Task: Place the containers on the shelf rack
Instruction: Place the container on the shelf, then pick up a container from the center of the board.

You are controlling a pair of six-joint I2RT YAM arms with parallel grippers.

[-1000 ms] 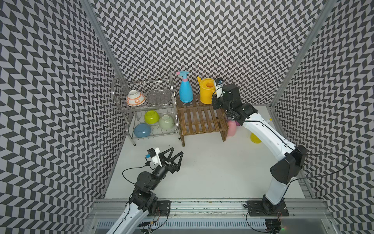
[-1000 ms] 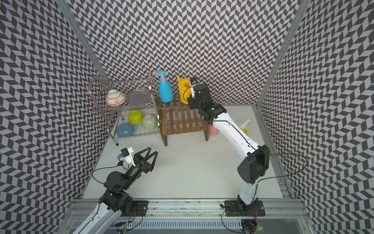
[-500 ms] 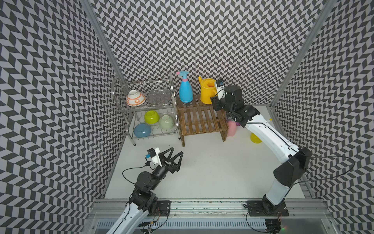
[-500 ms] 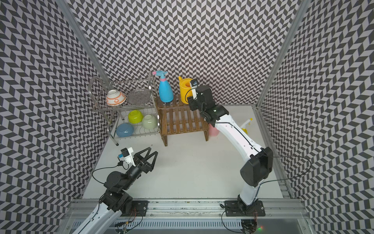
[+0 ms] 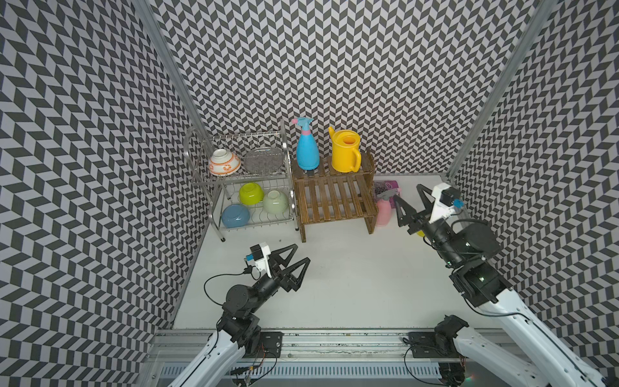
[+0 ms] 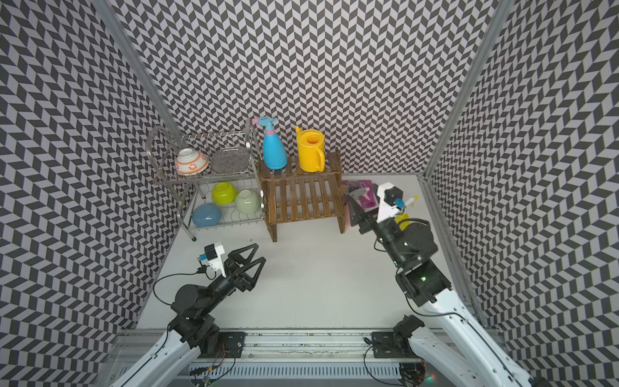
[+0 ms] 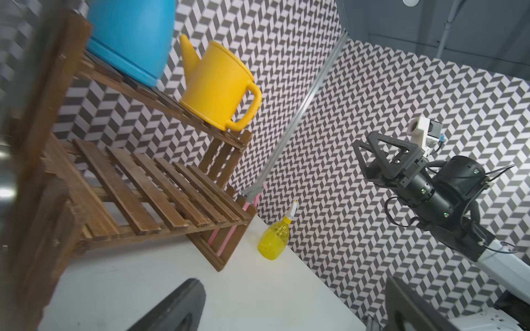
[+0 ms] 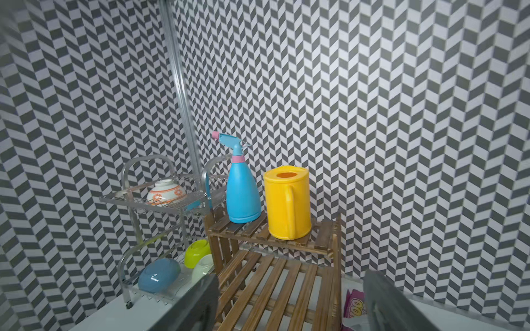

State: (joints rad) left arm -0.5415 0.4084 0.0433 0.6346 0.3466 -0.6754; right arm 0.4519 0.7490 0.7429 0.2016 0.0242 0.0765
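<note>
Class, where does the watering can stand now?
In both top views the watering can stands upright on the upper tier of the rack, right of the blue bottle.

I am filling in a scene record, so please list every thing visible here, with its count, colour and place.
shelf rack: 1, dark brown, back of the table
blue spray bottle: 1, blue with pink, shelf rack's upper tier
watering can: 1, yellow, same tier
pink spray bottle: 1, grey trigger, on the table beside the shelf rack
yellow bottle: 1, clear yellow, on the table
packet: 1, purple, on the table
dish rack: 1, silver, next to the shelf rack
bowls: 4; white-orange on top tier; lime, pale green, blue below
mesh tray: 1, silver, dish rack's top tier
table: 1, white
left gripper: black, open
right gripper: black, open, near the pink spray bottle
</note>
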